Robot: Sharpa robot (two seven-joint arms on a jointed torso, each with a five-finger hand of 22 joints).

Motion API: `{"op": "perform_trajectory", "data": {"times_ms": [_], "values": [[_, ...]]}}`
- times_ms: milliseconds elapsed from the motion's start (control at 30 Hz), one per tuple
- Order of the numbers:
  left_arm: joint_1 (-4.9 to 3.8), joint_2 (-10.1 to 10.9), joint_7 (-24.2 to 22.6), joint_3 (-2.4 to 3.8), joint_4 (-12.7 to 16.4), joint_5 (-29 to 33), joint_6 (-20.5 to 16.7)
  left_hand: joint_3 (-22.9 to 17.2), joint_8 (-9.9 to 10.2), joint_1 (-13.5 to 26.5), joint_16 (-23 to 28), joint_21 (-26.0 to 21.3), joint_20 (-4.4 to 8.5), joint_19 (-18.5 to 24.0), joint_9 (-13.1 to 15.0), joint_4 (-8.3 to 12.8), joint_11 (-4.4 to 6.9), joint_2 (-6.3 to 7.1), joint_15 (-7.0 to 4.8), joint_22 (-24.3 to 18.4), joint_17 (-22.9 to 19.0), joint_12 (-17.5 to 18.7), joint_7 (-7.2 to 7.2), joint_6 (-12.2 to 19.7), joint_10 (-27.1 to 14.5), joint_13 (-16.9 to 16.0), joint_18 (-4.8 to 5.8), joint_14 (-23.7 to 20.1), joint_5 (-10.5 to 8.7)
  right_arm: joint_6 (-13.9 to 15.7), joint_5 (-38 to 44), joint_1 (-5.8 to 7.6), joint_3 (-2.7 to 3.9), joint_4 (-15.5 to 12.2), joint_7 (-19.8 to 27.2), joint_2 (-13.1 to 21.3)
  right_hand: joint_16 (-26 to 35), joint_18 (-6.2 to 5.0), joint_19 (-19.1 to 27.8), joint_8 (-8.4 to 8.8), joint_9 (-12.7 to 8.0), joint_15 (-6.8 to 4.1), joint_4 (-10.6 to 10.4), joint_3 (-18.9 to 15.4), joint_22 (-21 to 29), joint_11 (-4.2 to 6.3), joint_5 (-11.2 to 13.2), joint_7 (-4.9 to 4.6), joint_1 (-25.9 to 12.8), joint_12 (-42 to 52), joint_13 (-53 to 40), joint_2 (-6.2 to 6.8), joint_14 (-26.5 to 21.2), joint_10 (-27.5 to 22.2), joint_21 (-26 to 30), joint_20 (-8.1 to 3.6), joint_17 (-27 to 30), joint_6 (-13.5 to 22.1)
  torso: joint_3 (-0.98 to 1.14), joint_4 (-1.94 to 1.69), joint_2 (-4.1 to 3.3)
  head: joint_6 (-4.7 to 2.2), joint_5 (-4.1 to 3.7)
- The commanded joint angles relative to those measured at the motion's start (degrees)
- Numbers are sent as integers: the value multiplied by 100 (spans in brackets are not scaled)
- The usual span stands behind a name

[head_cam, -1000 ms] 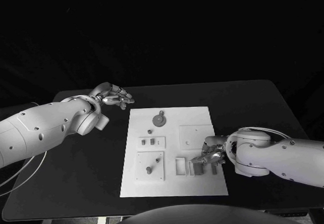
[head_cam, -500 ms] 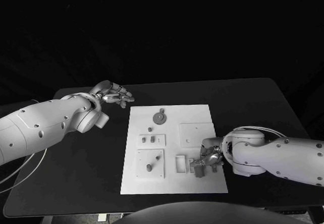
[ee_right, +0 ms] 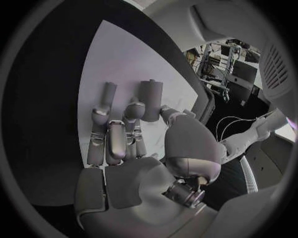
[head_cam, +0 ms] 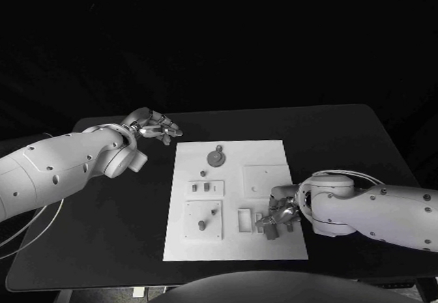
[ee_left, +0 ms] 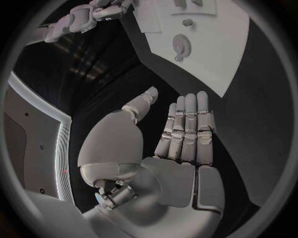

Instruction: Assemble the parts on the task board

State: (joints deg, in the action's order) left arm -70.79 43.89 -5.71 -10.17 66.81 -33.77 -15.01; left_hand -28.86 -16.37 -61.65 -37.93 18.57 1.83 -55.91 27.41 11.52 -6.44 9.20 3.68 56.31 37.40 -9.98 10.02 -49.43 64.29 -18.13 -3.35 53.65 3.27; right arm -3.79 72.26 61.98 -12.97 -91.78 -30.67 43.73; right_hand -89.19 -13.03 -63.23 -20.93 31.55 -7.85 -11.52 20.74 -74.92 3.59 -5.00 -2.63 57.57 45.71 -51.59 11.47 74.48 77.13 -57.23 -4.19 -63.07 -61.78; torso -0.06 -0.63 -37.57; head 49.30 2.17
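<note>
From the head camera, one flat white rectangular task board [head_cam: 232,198] lies on the black desk [head_cam: 347,145]; the right robot hand [head_cam: 278,215] hovers over its near right corner, grip unclear, beside several small grey parts [head_cam: 244,221]. The left robot hand [head_cam: 154,129] hovers beyond the board's far left corner. At the left wrist, that robot hand [ee_left: 171,148] is flat, holding nothing. At the right wrist, fingers [ee_right: 114,141] are above the board [ee_right: 124,59].

task board [head_cam: 264,156] white | parts [head_cam: 215,159] grey | table [head_cam: 336,138] black | robot hands silver

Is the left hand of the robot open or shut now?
Open: the left hand holds nothing, its fingers straight, above the black table.
</note>
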Motion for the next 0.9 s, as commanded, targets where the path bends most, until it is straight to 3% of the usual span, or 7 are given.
{"op": "perform_trajectory", "data": {"times_ms": [33, 200, 267, 300, 433, 567, 900], "values": [[-4, -8, 2, 3, 12, -48, 75, 1, -18, 40, 20, -22, 17, -28, -7, -31, -15, 2, 2, 6, 8, -2, 5, -27, 31, -5, -93, 35, -5, -93, 170, -25, -20, 25, -23, -2, 22, -196, 34, 29, 11, 14, 230, 21, -84, 5, -325, -20, 297, 30, 17, -77, -37, -15, -4, 5, 10, 19, 6, 7, -1, 6, 1], [-4, -7, 11, 3, 8, -62, 75, -1, -19, 37, 21, -23, 18, -27, -7, -31, -15, 3, 2, 7, 10, -2, 4, -27, 32, -6, -94, 35, -4, -55, 170, -25, -20, 30, -3, 7, 37, -196, 70, 73, 26, 39, 915, 127, -85, -12, -1321, -25, 689, 47, 37, -267, -47, -26, -4, 50, 0, 17, 6, 7, -1, 11, -4], [-4, -6, 15, 3, 2, -64, 67, -2, -19, 35, 21, -23, 19, -27, -8, -31, -14, 3, 2, 7, 10, -2, 4, -27, 32, -6, -95, 35, -4, -20, 170, -25, -20, 31, -5, 22, 53, -197, 86, 118, 33, 84, 1577, 230, -87, -33, -1761, -38, 552, 70, 56, -473, -54, -31, -18, 140, 0, 2, 6, 6, -2, 18, -7], [-4, -4, 17, 3, 2, -65, 65, -2, -19, 35, 21, -23, 19, -27, -8, -31, -14, 3, 1, 7, 11, -2, 4, -27, 32, -6, -95, 36, -4, -5, 165, -25, -19, 31, 1, 30, 64, -197, 78, 143, 36, 112, 1914, 297, -83, -36, -1811, -47, 345, 81, 72, -581, -49, -31, -28, 187, -4, -15, 5, 5, -1, 20, -9], [-4, -3, 22, 3, -7, -66, 62, -4, -20, 33, 22, -23, 19, -27, -8, -32, -14, 3, 1, 8, 12, -1, 3, -27, 33, -6, -96, 36, -4, 38, -58, -24, -18, 33, 14, 61, 92, -197, 17, 185, 54, 151, 2553, 683, -61, -25, -1985, -55, -123, 111, 118, -765, -14, -17, -35, 210, -23, -65, 4, 3, 0, 18, -9], [-5, 3, 27, 3, -14, -75, 57, -5, -20, 31, 22, -23, 20, -28, -9, -33, -14, 2, 1, 9, 13, -1, 3, -27, 33, -6, -96, 37, -4, 73, -331, -21, -16, 38, 48, 110, 108, -197, -34, 204, 81, 166, 2770, 890, -48, -33, -2063, -52, -437, 136, 149, -853, 16, -6, -41, 214, -44, -90, 4, 1, -1, 26, -5], [-5, 10, 54, 3, -24, -85, 72, -6, -22, 31, 24, -23, 19, -28, -10, -38, -14, 3, 0, 11, 16, 0, 3, -29, 34, -7, -96, 38, -5, 2, -990, 201, -4, 24, 100, 182, 121, -197, -53, 219, 102, 167, 2774, 996, -45, -34, -2153, -54, -637, 153, 169, -928, 26, -9, -46, 218, -60, -107, -1, 4, 0, 21, 4]]}}
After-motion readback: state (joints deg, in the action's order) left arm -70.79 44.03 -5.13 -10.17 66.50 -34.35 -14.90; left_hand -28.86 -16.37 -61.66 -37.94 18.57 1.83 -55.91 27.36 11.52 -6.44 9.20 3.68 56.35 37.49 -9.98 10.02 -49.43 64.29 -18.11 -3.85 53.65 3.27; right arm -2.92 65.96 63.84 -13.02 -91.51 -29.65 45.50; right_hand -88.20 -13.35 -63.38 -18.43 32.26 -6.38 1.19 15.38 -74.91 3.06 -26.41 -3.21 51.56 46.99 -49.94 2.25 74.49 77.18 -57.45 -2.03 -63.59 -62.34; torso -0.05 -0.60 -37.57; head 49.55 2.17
